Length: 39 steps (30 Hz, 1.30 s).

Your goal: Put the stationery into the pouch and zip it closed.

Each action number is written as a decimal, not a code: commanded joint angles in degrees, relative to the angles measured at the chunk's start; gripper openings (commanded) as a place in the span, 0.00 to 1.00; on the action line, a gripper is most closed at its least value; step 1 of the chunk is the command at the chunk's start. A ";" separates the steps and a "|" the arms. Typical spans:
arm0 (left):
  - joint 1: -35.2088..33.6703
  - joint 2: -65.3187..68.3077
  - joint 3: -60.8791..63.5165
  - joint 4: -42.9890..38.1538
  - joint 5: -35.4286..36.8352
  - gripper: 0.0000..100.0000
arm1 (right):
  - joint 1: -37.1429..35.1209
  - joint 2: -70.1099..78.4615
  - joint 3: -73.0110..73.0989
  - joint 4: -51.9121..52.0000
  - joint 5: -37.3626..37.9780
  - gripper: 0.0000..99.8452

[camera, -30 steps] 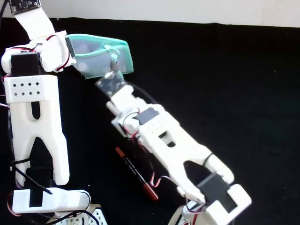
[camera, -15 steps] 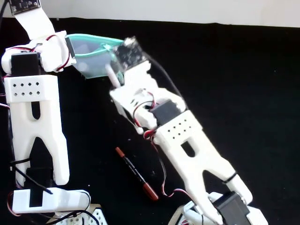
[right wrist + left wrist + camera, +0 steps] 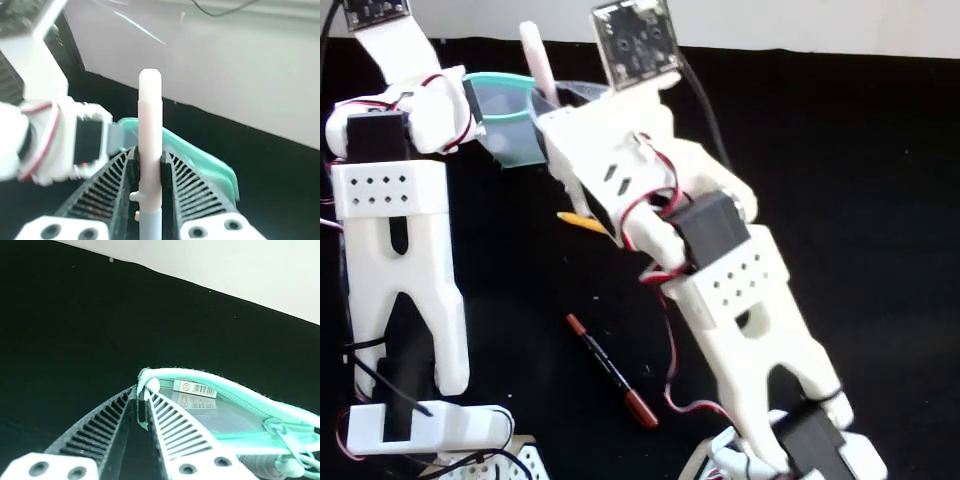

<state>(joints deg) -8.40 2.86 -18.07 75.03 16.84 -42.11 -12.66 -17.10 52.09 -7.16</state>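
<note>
Down by the front edge of the table point(image 3: 840, 150), left of middle: a red pen point(image 3: 610, 372), flat on the black surface, lying slantwise, nothing touching it. A little farther in, a yellow pencil point(image 3: 582, 221), just its tip poking out from under the right arm point(image 3: 720, 270). Well apart, those two.

Farther back, toward the far left corner, the right gripper point(image 3: 150, 159), clamped tight on a white pen point(image 3: 150, 110), one ribbed finger either side of the barrel. Upright, that pen, rounded end well clear of the fingertips and up against the pale wall point(image 3: 770, 20) in the high view.

Just beyond it, the pouch point(image 3: 505, 115): mint green with a clear panel, pinched by one end corner in the left gripper point(image 3: 142, 395), fingers pressed together on the seam. Behind the clear panel, a small printed label point(image 3: 195, 388). Farther along the zip, the zip pull point(image 3: 286, 435), hanging loose. Open or zipped? Cannot tell from here. White pen touching the pouch or merely over it? Cannot tell either.
</note>
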 commanded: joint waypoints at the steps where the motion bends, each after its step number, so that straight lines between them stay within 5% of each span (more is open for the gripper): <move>1: 1.27 2.59 0.40 0.97 -0.53 0.01 | -0.66 3.47 -10.24 -0.48 -1.93 0.01; 26: 1.19 2.59 0.48 0.97 -0.53 0.01 | 0.48 63.34 -83.74 -7.16 1.32 0.01; 39: 0.92 2.59 0.57 0.70 -0.62 0.01 | 0.75 64.92 -84.00 3.74 2.29 0.01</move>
<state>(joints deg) -7.78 2.95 -18.07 75.12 16.84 -41.93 53.54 -95.25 52.44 -5.76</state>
